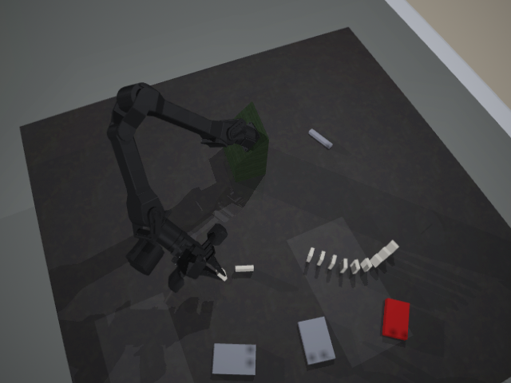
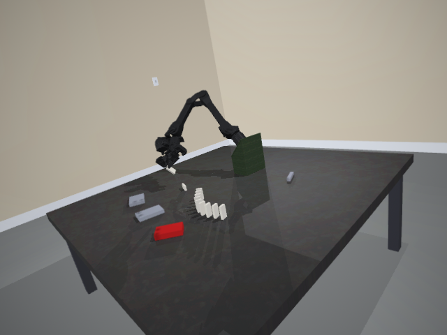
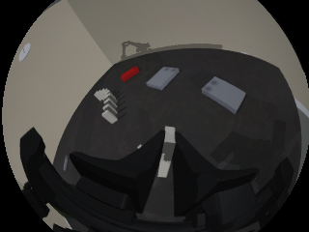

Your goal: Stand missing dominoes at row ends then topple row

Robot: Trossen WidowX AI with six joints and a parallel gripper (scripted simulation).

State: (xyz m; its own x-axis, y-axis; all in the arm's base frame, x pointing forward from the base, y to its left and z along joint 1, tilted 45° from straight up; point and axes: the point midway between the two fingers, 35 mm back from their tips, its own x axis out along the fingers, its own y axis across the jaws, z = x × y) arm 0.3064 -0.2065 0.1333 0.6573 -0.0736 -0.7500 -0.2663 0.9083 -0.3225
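My gripper (image 1: 222, 272) (image 2: 168, 167) (image 3: 169, 134) is shut on a white domino (image 1: 223, 277) (image 2: 171, 170) (image 3: 169, 133), which it holds above the table, left of the row in the top view. A second loose white domino (image 1: 244, 268) (image 2: 184, 187) lies on the table between the gripper and the row; in the wrist view only a small bit of it (image 3: 139, 146) shows beside the left finger. A curved row of several white dominoes (image 1: 332, 262) (image 2: 208, 210) (image 3: 110, 117) stands upright on the table.
A red block (image 1: 396, 319) (image 2: 168, 231) (image 3: 129, 73) and two grey blocks (image 1: 316, 340) (image 1: 234, 359) (image 2: 149, 213) (image 2: 136, 199) lie on the row's side toward the lower edge in the top view. A green block (image 1: 249, 164) (image 2: 248, 155) stands at the arm's base. A slim grey bar (image 1: 320, 139) (image 2: 290, 176) lies beyond it.
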